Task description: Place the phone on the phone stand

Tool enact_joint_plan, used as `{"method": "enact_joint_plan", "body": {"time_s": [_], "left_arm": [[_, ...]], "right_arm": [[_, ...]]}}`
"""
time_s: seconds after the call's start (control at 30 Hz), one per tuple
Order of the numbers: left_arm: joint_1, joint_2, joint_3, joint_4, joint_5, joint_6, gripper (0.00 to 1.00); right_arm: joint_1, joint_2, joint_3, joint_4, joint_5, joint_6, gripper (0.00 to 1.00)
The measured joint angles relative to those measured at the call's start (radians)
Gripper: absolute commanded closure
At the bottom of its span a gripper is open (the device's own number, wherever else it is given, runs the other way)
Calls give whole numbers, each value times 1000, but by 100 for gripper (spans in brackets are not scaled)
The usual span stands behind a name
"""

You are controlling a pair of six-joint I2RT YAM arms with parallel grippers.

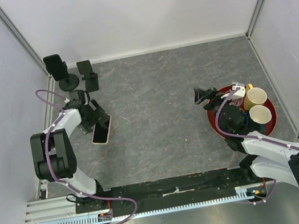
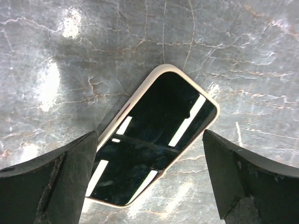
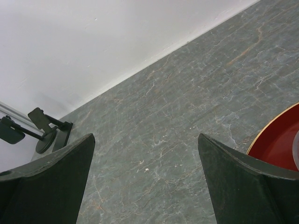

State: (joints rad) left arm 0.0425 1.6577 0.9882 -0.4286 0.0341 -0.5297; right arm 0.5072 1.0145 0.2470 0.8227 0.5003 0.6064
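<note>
The phone point(image 1: 102, 130) has a black screen and a pale rim. It lies flat, screen up, on the grey table at the left. My left gripper point(image 1: 96, 119) is open just above its far end. In the left wrist view the phone point(image 2: 154, 135) lies diagonally between my open left gripper's point(image 2: 149, 179) fingers, which do not grip it. Two black phone stands point(image 1: 66, 80) point(image 1: 88, 75) stand empty in the back left corner, just beyond the left gripper. My right gripper point(image 1: 204, 95) is open and empty at the right, over the left edge of a red tray.
The red tray point(image 1: 272, 125) at the right holds two cream cups point(image 1: 255, 97) and other small items. In the right wrist view my right gripper point(image 3: 145, 172) is over bare table. The stands point(image 3: 51, 135) show far left and the tray rim point(image 3: 280, 140) at the right. White walls enclose the table.
</note>
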Motion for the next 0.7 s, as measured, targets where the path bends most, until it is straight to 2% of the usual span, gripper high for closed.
{"method": "enact_joint_plan", "body": {"time_s": [0.1,0.33,0.47,0.7], "left_arm": [[-61,0,19,-49,-71,20,0],[-187,-16,29,-89,-85,296,0],[-201,-55,6,-103,-88,404,0],[-199,-56,40,-135,-140,510,1]], "right_arm": [[0,0,0,0,-3,0,2],[-1,3,0,5,-9,0,2],[-1,12,0,12,-15,0,2],[-2,15,0,22,-26,0,2]]}}
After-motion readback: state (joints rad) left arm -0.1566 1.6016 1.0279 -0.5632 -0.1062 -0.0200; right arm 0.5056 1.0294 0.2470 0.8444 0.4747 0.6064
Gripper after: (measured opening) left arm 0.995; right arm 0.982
